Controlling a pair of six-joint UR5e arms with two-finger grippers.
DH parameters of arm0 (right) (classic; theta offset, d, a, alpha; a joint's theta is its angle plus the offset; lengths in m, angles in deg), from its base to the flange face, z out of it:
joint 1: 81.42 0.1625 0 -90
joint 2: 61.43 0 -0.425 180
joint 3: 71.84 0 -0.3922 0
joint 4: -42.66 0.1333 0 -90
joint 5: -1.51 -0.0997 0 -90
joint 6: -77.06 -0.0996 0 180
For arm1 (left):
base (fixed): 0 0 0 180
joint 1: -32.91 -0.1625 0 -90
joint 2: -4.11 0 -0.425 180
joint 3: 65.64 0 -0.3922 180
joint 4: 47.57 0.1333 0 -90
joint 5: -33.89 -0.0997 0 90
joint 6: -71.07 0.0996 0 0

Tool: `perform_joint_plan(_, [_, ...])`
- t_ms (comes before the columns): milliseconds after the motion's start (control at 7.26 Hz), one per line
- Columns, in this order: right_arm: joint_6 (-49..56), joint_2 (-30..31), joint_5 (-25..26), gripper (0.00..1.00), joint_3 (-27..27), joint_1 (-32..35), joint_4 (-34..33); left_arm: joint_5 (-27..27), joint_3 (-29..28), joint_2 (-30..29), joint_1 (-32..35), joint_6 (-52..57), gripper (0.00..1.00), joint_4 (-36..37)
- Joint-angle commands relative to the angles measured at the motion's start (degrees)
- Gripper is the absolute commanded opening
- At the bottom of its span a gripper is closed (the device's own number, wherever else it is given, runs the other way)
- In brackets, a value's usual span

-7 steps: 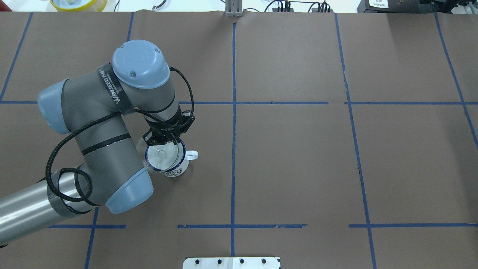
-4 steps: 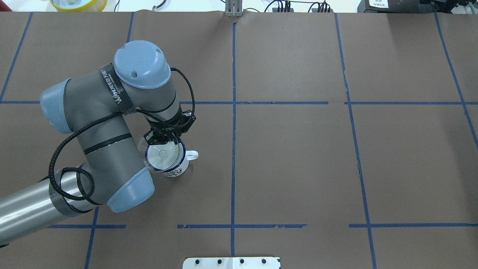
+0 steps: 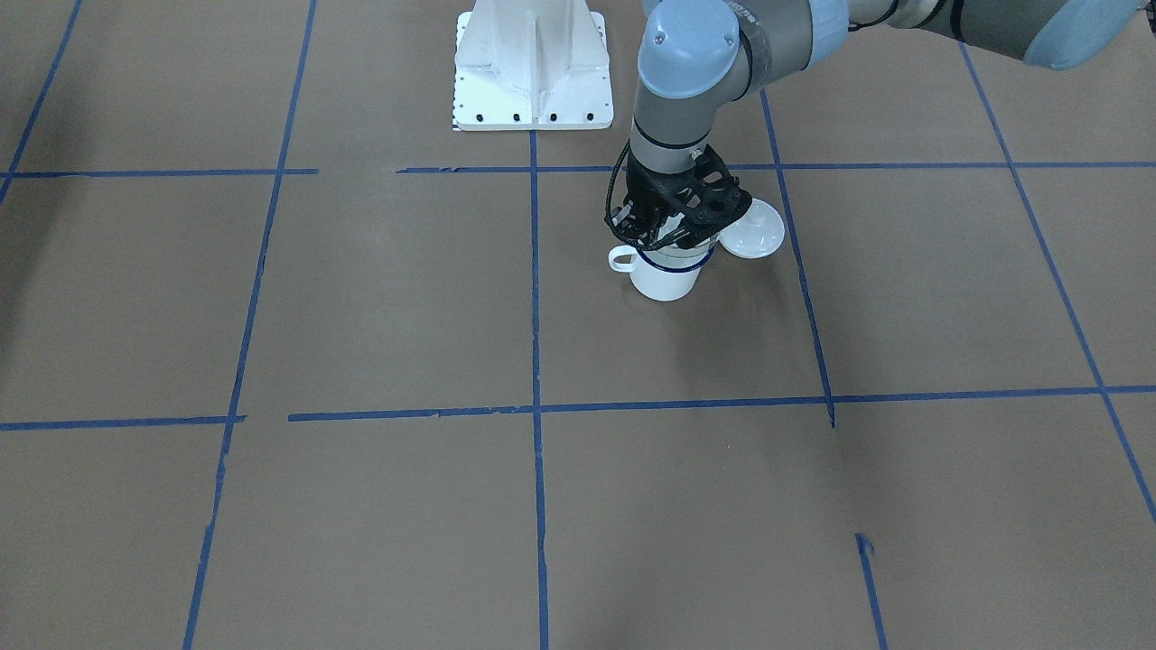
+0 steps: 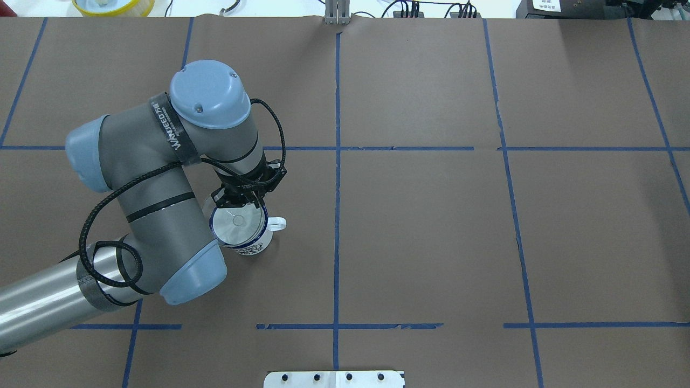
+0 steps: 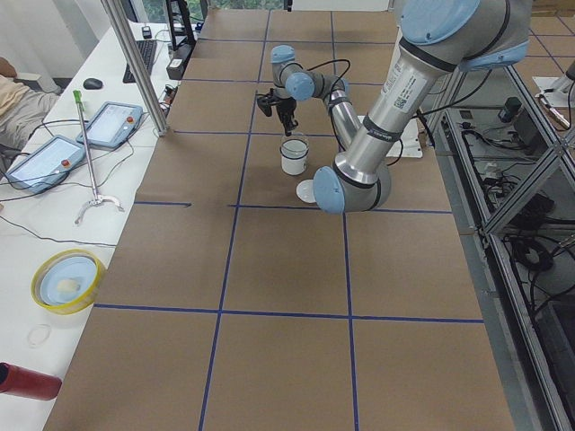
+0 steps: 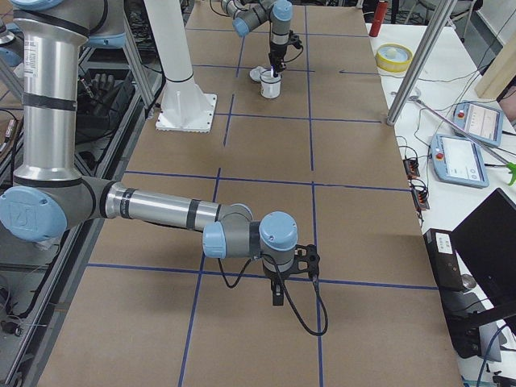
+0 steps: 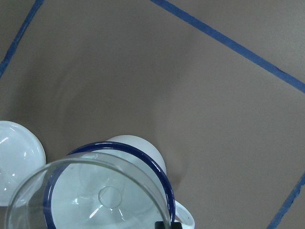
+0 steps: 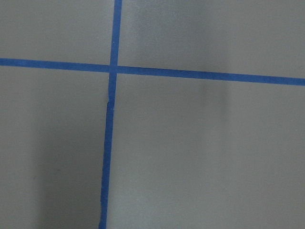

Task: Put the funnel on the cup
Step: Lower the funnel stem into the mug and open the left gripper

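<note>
Here, left end effector (image 4: 237,203) pointing straight down, clamped on funnel (image 4: 237,222) rim, above cup (image 4: 253,247)

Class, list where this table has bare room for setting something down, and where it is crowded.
Bare: squares past the central tape line, on the handle side of the cup. Crowded: around it, with funnel, left gripper and white lid.
</note>
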Motion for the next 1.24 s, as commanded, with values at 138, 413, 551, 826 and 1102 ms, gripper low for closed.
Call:
perform_joint_plan(138, [0.0, 0.0, 0.1, 1.0, 0.0, 0.0, 0.0, 0.1, -0.5, 0.1, 0.0, 0.2, 0.0, -1.0])
perform_joint_plan(413, [0.0, 0.0, 0.1, 1.0, 0.0, 0.0, 0.0, 0.1, -1.0, 0.1, 0.0, 0.2, 0.0, -1.4])
perform_joint_plan(551, [0.0, 0.0, 0.1, 1.0, 0.0, 0.0, 0.0, 0.1, -1.2, 0.1, 0.0, 0.2, 0.0, -1.4])
perform_joint_plan(826, [0.0, 0.0, 0.0, 1.0, 0.0, 0.0, 0.0, 0.1, -1.3, 0.2, 0.0, 0.2, 0.0, -1.5])
perform_joint_plan(1102, [0.0, 0.0, 0.0, 1.0, 0.0, 0.0, 0.0, 0.0, -1.3, 0.2, -0.2, 0.3, 0.73, -1.7])
